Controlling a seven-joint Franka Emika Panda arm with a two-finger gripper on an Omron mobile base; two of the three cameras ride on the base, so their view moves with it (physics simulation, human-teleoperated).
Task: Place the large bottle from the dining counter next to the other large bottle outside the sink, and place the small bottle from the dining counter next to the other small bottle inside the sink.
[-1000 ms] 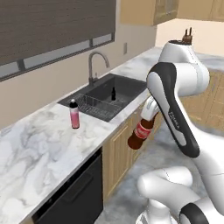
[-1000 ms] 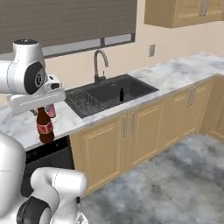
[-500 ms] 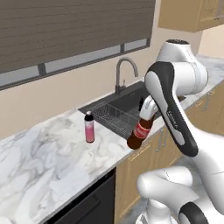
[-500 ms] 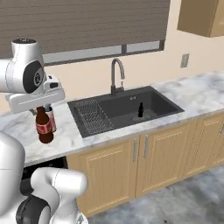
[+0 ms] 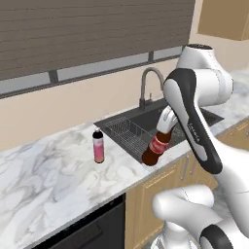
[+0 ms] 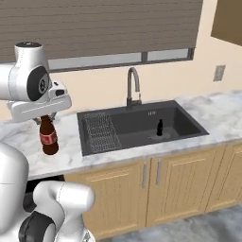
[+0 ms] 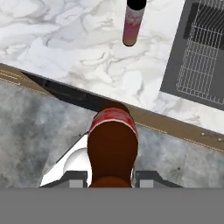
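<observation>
My gripper [image 5: 166, 127] is shut on the neck of the large bottle [image 5: 155, 149], dark brown with a red label. The large bottle [image 6: 47, 137] hangs upright in the air just before the counter's front edge, left of the sink [image 6: 182, 124]. In the hand view the large bottle [image 7: 113, 146] rises between my gripper's [image 7: 112, 176] fingers. The other large bottle [image 5: 98, 147], pink with a black cap [image 7: 133, 22], stands on the marble left of the sink [image 5: 146, 118]. The other small bottle [image 6: 159, 127], all dark, stands inside the basin. The dining counter and the small bottle are out of view.
A wire rack [image 6: 99, 127] fills the sink's left part [image 7: 202, 61]. The curved grey tap [image 6: 133, 85] rises behind the basin. Wooden cabinet doors [image 6: 175, 182] and a dark dishwasher front [image 5: 92, 228] lie below the marble counter [image 5: 44, 180].
The base has driven, so the whole scene has shifted and the sink and counter now lie closer ahead. The brown bottle stays in my shut gripper.
</observation>
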